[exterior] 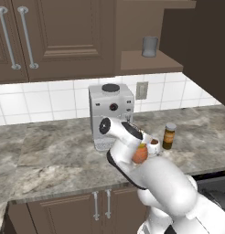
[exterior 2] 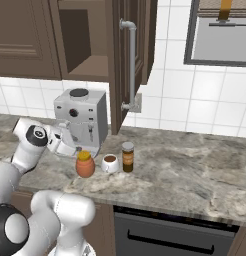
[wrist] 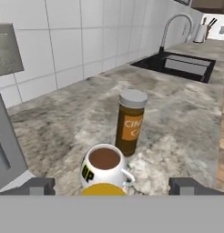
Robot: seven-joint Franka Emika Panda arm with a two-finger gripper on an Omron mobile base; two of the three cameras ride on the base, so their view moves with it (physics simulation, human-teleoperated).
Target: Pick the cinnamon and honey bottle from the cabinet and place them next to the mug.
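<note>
Now honey bottle (exterior 2: 85,165) lower centre, beside mug (exterior 2: 110,163): rigid, ribbed, probably light; grip midbody. Gripper (wrist: 111,185) fingers spread, empty.

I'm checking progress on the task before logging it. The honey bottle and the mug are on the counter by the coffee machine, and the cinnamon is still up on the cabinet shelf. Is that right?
Not quite. The cinnamon is not on the cabinet shelf; it stands on the counter beside the mug, as the right base view shows. The honey bottle stands on the mug's other side, by the coffee machine.

Glossy white arm (exterior: 164,183), dark joints
</note>
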